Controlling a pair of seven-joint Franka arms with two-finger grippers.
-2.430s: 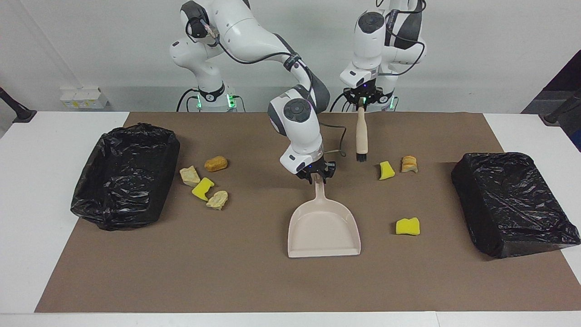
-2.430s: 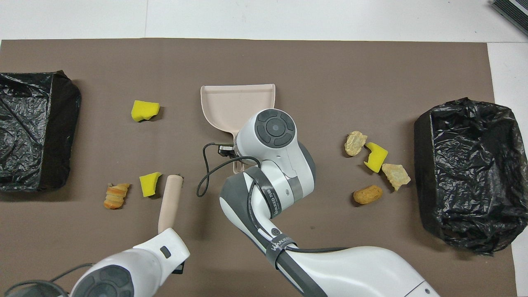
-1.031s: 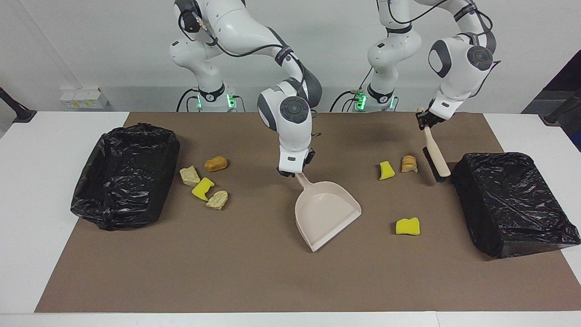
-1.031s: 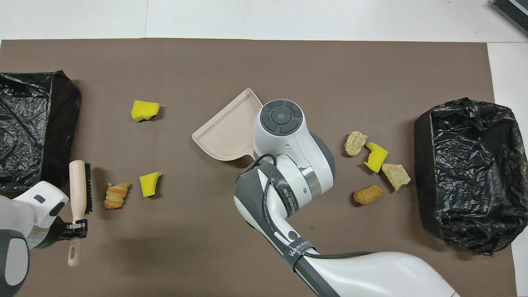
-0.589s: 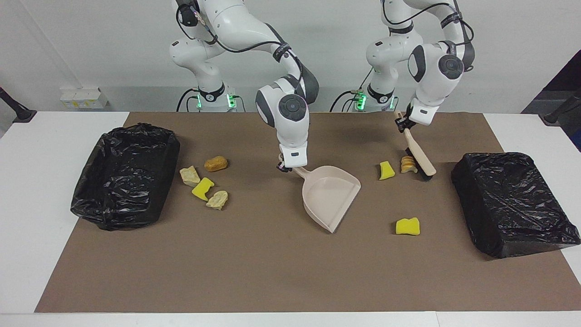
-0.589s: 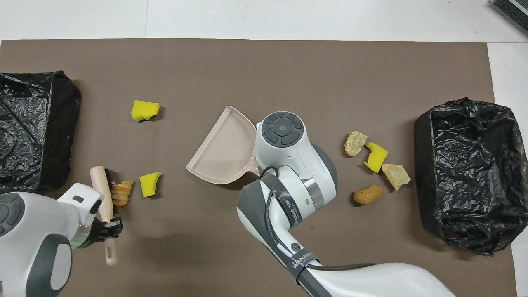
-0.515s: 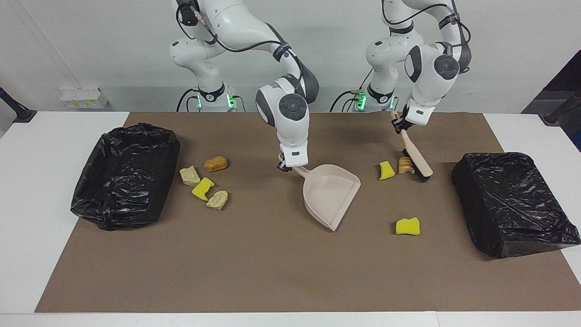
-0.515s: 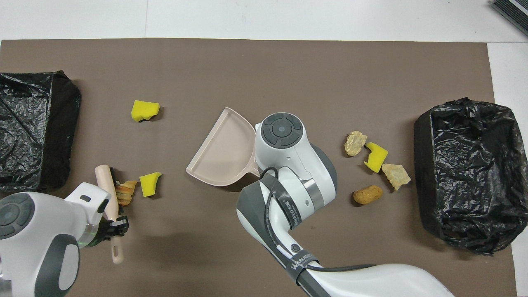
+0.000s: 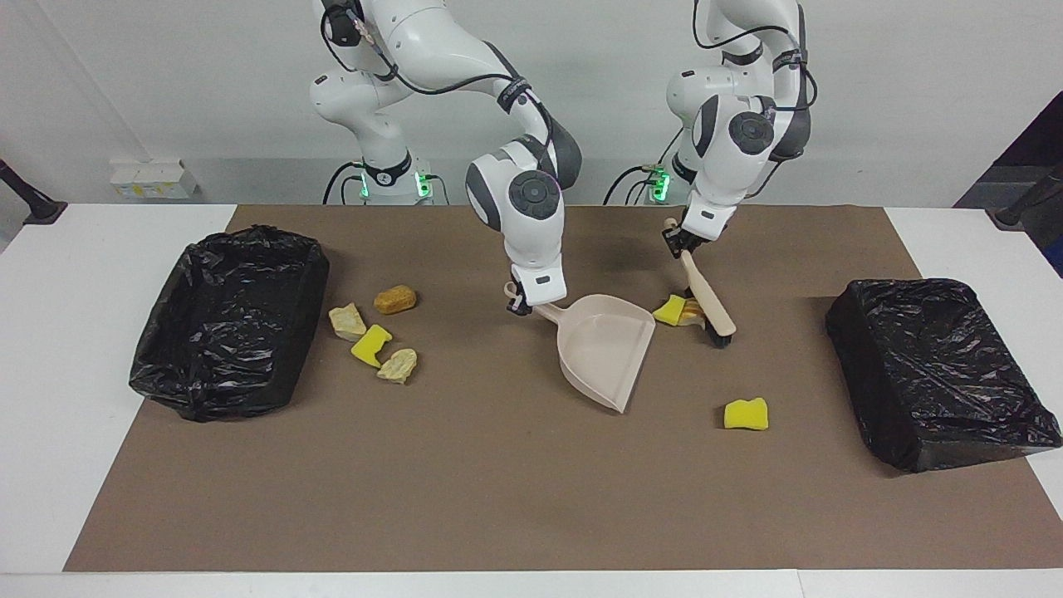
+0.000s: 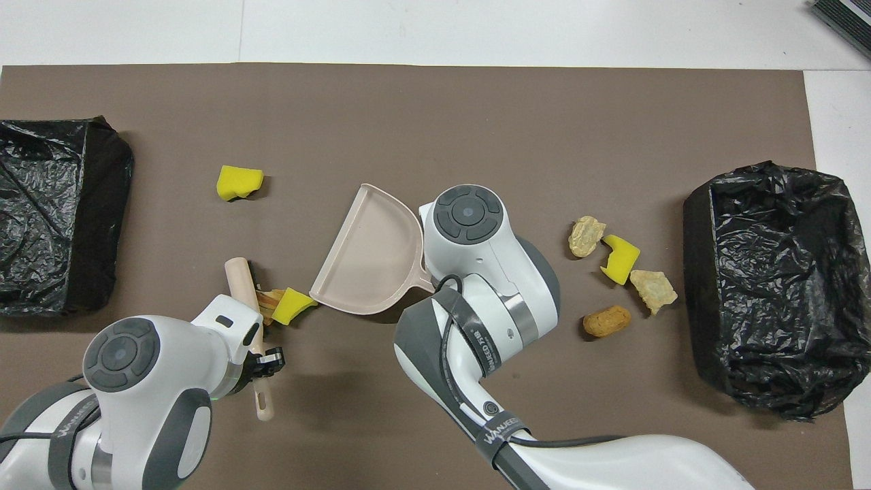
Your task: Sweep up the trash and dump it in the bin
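Observation:
My right gripper (image 9: 516,301) is shut on the handle of the beige dustpan (image 9: 602,349), which lies mid-mat with its mouth turned toward the left arm's end. My left gripper (image 9: 674,237) is shut on the wooden brush (image 9: 706,295), whose bristles rest on the mat. The brush presses a yellow sponge piece (image 9: 668,311) and a bread lump (image 9: 689,312) against the corner of the dustpan's mouth nearer the robots. Another yellow sponge (image 9: 746,414) lies alone, farther from the robots. In the overhead view the dustpan (image 10: 371,255), brush (image 10: 238,275) and pushed sponge (image 10: 292,304) show; the right gripper is hidden under its wrist.
A black-bagged bin (image 9: 208,382) stands at the right arm's end, with several trash scraps (image 9: 370,345) beside it. A second black-bagged bin (image 9: 913,415) stands at the left arm's end. A brown mat (image 9: 498,498) covers the table.
The left arm has swept the brush toward the dustpan, pushing the bread lump and yellow sponge up to its mouth. The right arm has turned the dustpan's mouth toward them.

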